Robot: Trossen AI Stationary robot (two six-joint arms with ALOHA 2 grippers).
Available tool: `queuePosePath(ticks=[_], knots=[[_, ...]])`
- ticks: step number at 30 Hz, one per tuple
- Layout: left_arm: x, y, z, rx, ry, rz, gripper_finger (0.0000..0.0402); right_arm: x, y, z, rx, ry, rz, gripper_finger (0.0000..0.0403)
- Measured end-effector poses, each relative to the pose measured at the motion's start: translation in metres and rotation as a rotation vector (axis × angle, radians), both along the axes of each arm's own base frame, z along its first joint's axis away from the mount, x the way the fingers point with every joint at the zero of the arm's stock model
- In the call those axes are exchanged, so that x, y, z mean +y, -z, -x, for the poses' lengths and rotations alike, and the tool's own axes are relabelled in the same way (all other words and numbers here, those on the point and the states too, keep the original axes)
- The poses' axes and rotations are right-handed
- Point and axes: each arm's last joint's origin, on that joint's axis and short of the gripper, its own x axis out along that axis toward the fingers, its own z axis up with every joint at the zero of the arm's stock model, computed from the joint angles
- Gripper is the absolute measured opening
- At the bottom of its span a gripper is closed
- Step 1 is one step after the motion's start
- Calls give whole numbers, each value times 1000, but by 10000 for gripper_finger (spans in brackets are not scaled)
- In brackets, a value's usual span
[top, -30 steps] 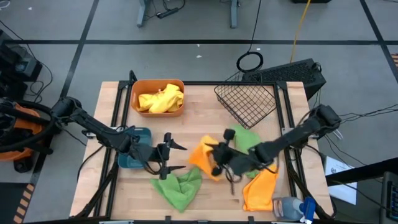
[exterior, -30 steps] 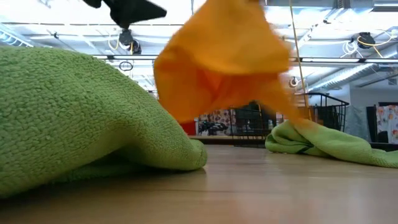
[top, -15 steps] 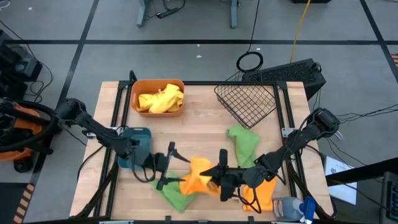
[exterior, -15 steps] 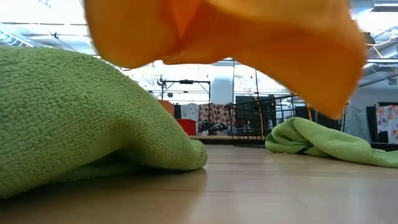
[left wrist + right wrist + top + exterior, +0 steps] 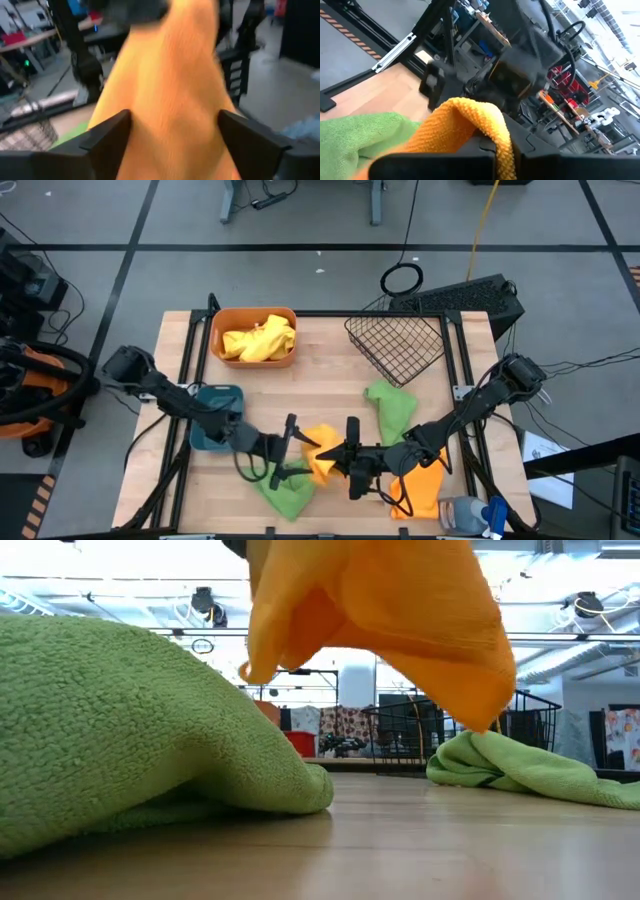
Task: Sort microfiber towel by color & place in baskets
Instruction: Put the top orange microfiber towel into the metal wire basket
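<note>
From my station, the table [image 5: 330, 345] carries the mesh basket [image 5: 397, 343] at one o'clock, the orange tub [image 5: 254, 337] with yellow cloth at eleven, and the teal tub [image 5: 216, 417] at nine. The orange towel [image 5: 322, 452] hangs above the six-o'clock edge, over a green towel [image 5: 283, 493]. My right gripper [image 5: 343, 458] pinches it firmly. My left gripper [image 5: 292, 451] faces it, fingers spread wide around the cloth.

Legible text: none
No readable labels, brands, nos. or signs in any view; spray bottle [image 5: 468, 513] label and background items too small/blurred to read
</note>
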Motion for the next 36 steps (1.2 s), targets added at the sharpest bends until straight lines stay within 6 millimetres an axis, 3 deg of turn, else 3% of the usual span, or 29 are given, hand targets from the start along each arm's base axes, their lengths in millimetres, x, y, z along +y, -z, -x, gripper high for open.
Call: queuePosePath(ticks=[3,8,9,16,22,26,36], knots=[[6,3,-4,49,-20,-30,223,0,0,0,-2,1,-14,0],[12,3,-5,84,-38,-50,43,-1,0,0,0,31,-79,9],[13,1,-4,87,-42,-50,24,-2,0,0,-4,60,-108,13],[19,-10,13,157,-178,-61,16,-1,6,7,-15,326,-266,65],[23,-17,31,210,-338,-52,7,0,15,11,27,384,-342,135],[20,-21,39,217,-350,-49,8,-5,26,13,92,425,-370,170],[9,-38,55,152,-295,-7,10,-23,70,10,285,587,-442,185]])
